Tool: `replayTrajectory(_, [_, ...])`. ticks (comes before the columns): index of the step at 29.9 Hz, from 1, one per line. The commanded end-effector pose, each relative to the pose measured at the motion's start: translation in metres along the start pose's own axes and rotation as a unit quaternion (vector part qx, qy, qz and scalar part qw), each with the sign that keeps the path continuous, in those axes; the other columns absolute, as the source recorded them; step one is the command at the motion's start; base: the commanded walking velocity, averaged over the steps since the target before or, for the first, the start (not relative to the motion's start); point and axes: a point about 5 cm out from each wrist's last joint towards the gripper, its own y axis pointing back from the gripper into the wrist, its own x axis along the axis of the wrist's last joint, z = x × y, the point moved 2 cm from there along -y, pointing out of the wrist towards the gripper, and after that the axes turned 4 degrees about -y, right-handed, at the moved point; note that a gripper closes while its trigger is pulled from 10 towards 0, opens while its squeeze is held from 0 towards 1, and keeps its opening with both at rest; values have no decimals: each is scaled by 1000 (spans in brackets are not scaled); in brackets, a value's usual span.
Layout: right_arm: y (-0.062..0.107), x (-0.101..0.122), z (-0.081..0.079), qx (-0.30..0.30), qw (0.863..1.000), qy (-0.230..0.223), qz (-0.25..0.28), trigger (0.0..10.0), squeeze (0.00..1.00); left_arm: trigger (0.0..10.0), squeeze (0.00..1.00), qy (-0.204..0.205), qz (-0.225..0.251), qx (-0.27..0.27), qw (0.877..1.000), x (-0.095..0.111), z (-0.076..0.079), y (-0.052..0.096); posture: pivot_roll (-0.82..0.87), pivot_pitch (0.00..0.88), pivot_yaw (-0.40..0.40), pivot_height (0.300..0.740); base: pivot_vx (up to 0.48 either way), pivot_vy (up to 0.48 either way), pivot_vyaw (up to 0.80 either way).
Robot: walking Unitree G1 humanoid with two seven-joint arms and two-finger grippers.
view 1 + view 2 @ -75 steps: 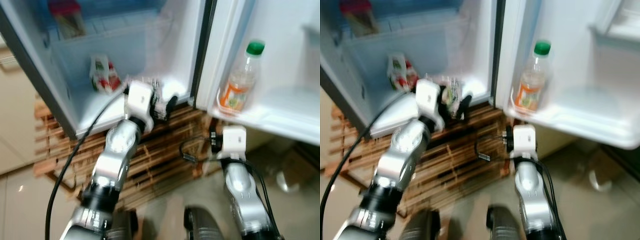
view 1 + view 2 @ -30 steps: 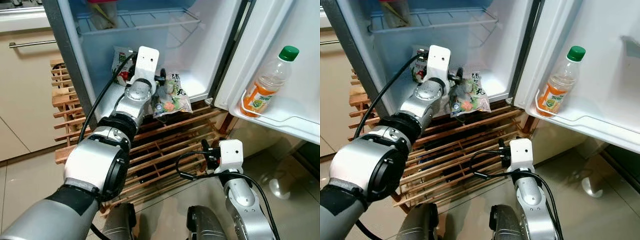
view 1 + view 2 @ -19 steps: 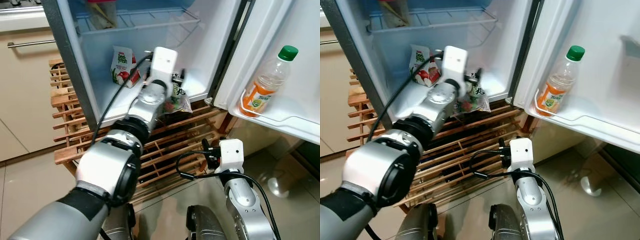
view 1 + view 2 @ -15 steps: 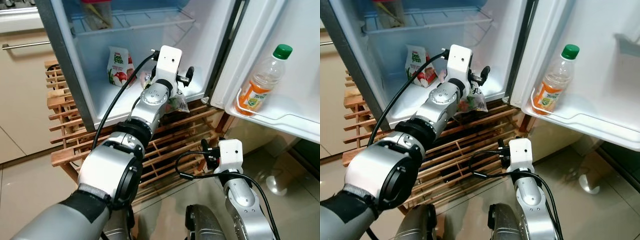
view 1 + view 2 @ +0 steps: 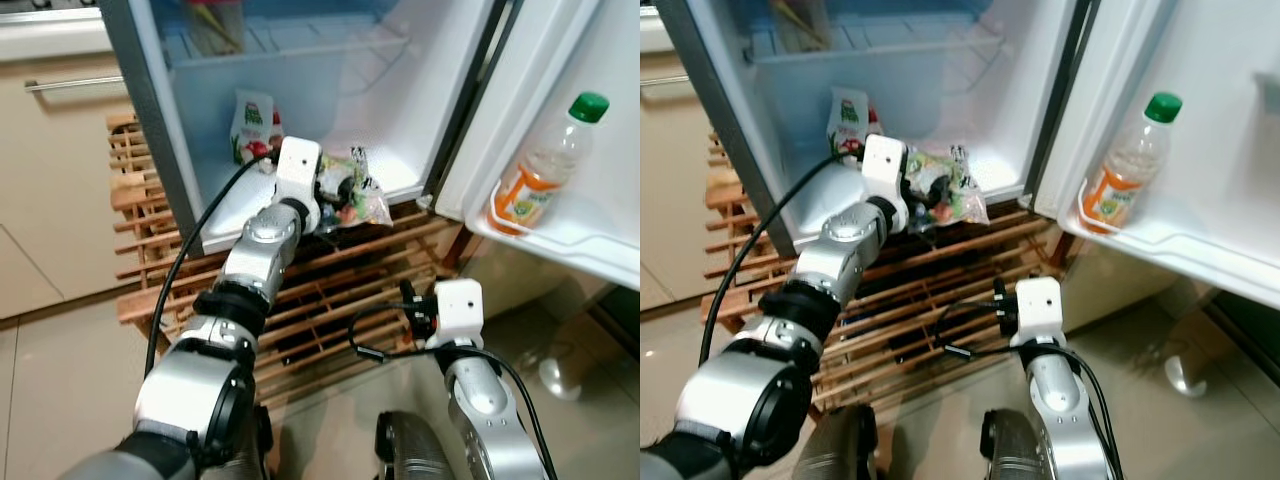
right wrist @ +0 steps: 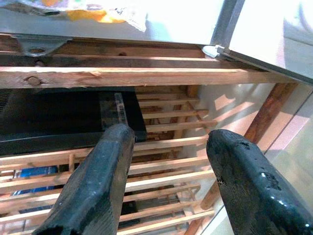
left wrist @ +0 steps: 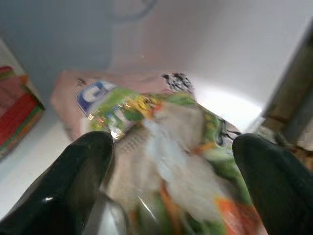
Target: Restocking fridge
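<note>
One soft bag of frozen vegetables [image 5: 355, 198] lies at the front edge of the fridge floor [image 5: 235, 225], the left tool [image 7: 171, 196] spread around it. It looks light, limp and slippery, so a pinch across the bunched middle seems safest. One juice carton [image 5: 250, 125] stands behind; one bottle [image 5: 545, 170] sits in the door. The right tool [image 6: 171, 181] hangs spread, empty.

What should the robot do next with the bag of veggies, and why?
Probably nudge the bag deeper onto the fridge floor. The left tool is open around it, and the bag's front edge hangs over the fridge's lip.
</note>
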Motion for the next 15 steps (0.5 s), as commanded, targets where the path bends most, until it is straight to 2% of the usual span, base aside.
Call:
replayTrajectory(1, [5, 2, 4, -8, 1000, 8, 4, 10000, 349, 10000, 0, -19, 21, -49, 998, 23, 27, 13, -141, 0, -17, 625, 0, 0, 0])
replayTrajectory(4, [7, 1, 5, -10, 1000, 8, 2, 10000, 349, 10000, 0, -23, 19, -59, 998, 24, 34, 20, -144, 0, -13, 625, 0, 0, 0])
replayTrajectory(6, [9, -1, 5, -11, 1000, 8, -1, 10000, 349, 10000, 0, -25, 8, -71, 997, 20, 43, 27, -147, 0, -12, 625, 0, 0, 0])
replayTrajectory(10, [11, -4, 5, -12, 1000, 8, -5, 10000, 349, 10000, 0, -25, -5, -78, 997, 12, 50, 34, -148, 0, -12, 625, 0, 0, 0])
replayTrajectory(11, [11, -4, 5, -11, 1000, 8, -6, 10000, 349, 10000, 0, -23, -24, -80, 996, 7, 54, 41, -148, 0, -11, 625, 0, 0, 0])
replayTrajectory(15, [11, -4, 4, -10, 1000, 9, -6, 10000, 349, 10000, 0, -15, -55, -85, 995, -3, 59, 49, -151, 0, -9, 625, 0, 0, 0])
